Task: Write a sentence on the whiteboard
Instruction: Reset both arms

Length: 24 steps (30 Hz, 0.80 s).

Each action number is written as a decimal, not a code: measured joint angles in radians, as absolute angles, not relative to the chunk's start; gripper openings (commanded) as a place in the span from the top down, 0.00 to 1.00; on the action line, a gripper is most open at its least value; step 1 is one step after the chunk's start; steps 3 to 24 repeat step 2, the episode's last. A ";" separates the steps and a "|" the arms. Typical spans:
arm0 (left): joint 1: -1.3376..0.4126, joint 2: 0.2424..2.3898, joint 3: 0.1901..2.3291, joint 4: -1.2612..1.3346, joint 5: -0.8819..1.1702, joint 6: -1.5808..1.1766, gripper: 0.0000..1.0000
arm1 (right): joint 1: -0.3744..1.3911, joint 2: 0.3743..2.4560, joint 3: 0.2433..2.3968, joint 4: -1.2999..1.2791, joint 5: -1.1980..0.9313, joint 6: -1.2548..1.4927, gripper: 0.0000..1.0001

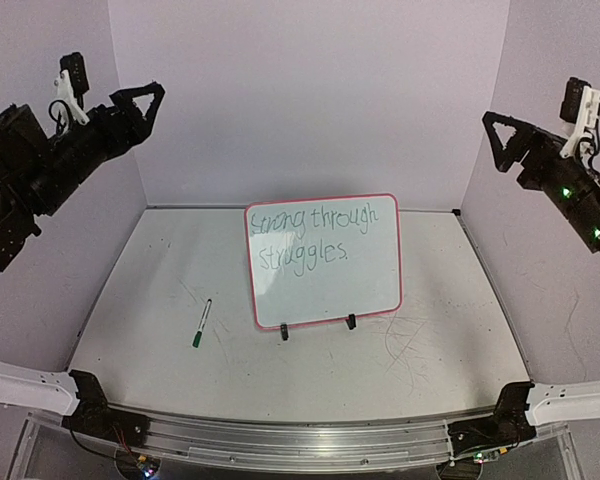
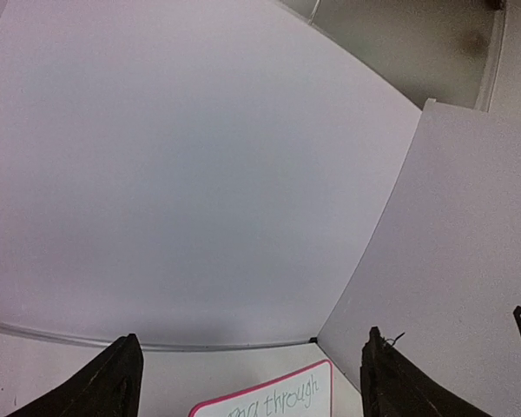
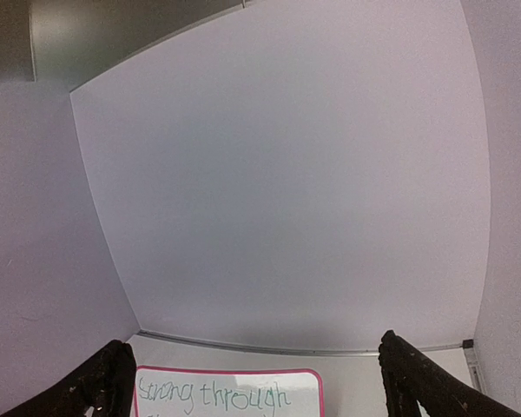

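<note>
The whiteboard (image 1: 325,262) stands propped on two black clip feet mid-table, with a pink-red rim. The sentence (image 1: 320,232) is green handwriting in two lines, "Strong through struggles." A green marker (image 1: 201,323) lies on the table to the board's left. My left gripper (image 1: 146,98) is raised high at the left wall, open and empty. My right gripper (image 1: 497,135) is raised high at the right wall, open and empty. The board's top edge shows in the left wrist view (image 2: 269,398) and the right wrist view (image 3: 230,393). Both grippers (image 2: 247,378) (image 3: 256,382) are far from the board.
The white tabletop (image 1: 130,300) carries faint grey scribble marks, densest at the front right (image 1: 415,345). Pale walls enclose the table at the back and both sides. A metal rail (image 1: 280,440) runs along the near edge between the arm bases.
</note>
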<state>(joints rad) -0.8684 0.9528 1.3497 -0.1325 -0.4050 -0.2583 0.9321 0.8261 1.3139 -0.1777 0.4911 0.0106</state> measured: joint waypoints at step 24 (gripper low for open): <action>-0.868 0.957 1.372 -0.097 -0.394 -0.212 0.05 | 0.932 0.829 1.315 -0.165 0.490 -0.002 0.02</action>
